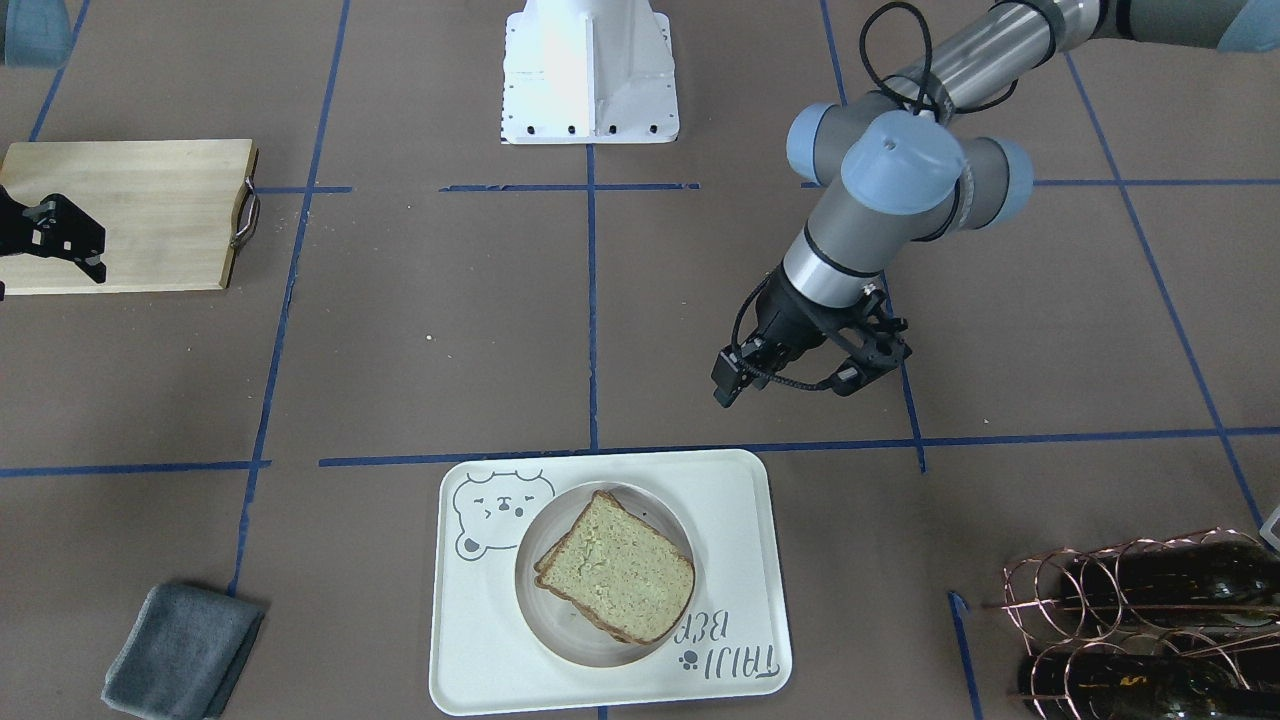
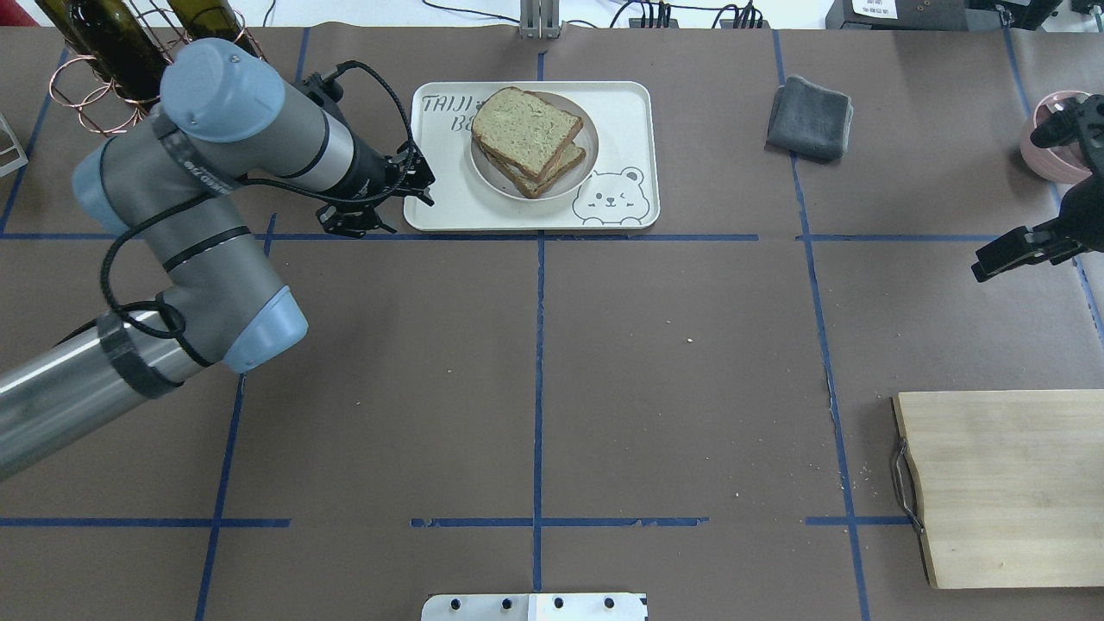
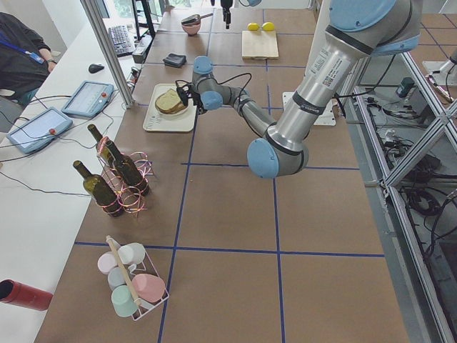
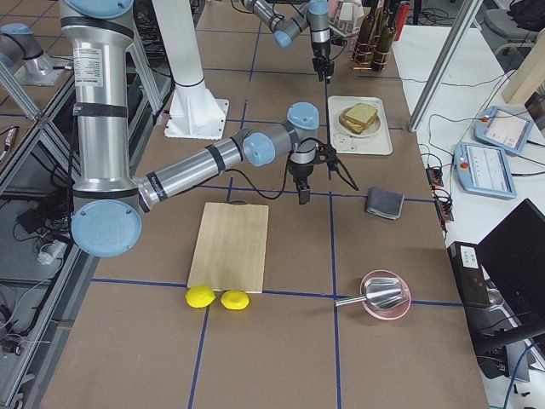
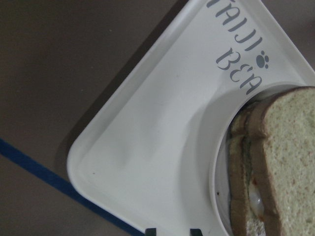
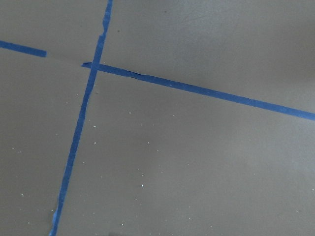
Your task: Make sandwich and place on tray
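The sandwich (image 2: 526, 129), two tan bread slices with dark crust, lies stacked on a small round white plate (image 2: 492, 177), and the plate stands on the off-white bear tray (image 2: 448, 194). The left wrist view shows the bread (image 5: 285, 162), a bit of white egg (image 5: 256, 199) between the slices, and the tray's corner (image 5: 147, 147). My left gripper (image 2: 427, 181) hovers at the tray's left edge, open and empty, also seen from the front (image 1: 728, 388). My right gripper (image 2: 983, 266) hangs empty over bare table far to the right; its jaws look open.
A wooden cutting board (image 2: 1009, 487) lies at the near right. A grey cloth (image 2: 809, 118) lies right of the tray. A copper rack with wine bottles (image 2: 112, 60) stands at the far left. A pink bowl (image 2: 1048, 142) sits at the right edge, and two lemons (image 4: 213, 298) lie by the board.
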You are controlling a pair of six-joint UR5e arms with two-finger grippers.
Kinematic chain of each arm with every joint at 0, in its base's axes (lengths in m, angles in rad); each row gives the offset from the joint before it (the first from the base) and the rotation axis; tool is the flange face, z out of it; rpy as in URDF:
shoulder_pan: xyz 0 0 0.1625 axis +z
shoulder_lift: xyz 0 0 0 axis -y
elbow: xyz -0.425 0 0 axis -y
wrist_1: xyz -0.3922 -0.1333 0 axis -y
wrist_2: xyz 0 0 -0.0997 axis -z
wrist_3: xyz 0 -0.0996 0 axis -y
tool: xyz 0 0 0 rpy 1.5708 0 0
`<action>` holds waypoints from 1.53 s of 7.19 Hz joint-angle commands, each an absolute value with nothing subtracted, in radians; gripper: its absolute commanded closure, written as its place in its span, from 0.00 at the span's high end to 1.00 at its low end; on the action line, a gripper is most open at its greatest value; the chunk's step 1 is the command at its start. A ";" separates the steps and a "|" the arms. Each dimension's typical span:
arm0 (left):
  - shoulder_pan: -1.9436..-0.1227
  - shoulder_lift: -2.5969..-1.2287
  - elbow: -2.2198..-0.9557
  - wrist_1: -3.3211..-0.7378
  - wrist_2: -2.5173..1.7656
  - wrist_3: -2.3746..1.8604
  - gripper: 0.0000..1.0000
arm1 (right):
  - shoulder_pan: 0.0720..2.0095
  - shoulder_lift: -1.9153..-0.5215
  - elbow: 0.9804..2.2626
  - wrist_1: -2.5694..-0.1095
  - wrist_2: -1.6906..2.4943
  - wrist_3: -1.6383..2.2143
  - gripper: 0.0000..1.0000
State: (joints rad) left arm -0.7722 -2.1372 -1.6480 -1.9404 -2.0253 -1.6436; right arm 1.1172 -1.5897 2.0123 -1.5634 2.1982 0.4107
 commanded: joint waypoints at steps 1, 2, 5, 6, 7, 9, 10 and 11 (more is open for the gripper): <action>-0.822 -2.044 -1.881 -1.698 -2.026 -1.364 1.00 | 1.204 -1.629 1.996 -1.606 2.198 0.253 1.00; -0.884 -2.010 -1.929 -1.615 -2.026 -1.200 1.00 | 1.271 -1.631 1.981 -1.673 2.198 0.116 1.00; -1.113 -1.826 -1.971 -1.537 -2.110 -0.657 1.00 | 1.521 -1.620 1.802 -1.718 2.349 -0.211 1.00; -1.225 -1.762 -1.954 -1.537 -2.205 -0.482 1.00 | 1.558 -1.621 1.761 -1.720 2.390 -0.231 1.00; -1.317 -1.697 -1.933 -1.532 -2.213 -0.337 1.00 | 1.562 -1.620 1.767 -1.727 2.414 -0.227 1.00; -1.464 -1.587 -1.832 -1.531 -2.268 -0.101 1.00 | 1.563 -1.665 1.802 -1.715 2.395 -0.213 1.00; -1.515 -1.544 -1.786 -1.532 -2.288 0.007 1.00 | 1.563 -1.648 1.798 -1.715 2.398 -0.193 1.00; -1.555 -1.534 -1.737 -1.532 -2.289 0.082 1.00 | 1.568 -1.644 1.783 -1.715 2.401 -0.096 1.00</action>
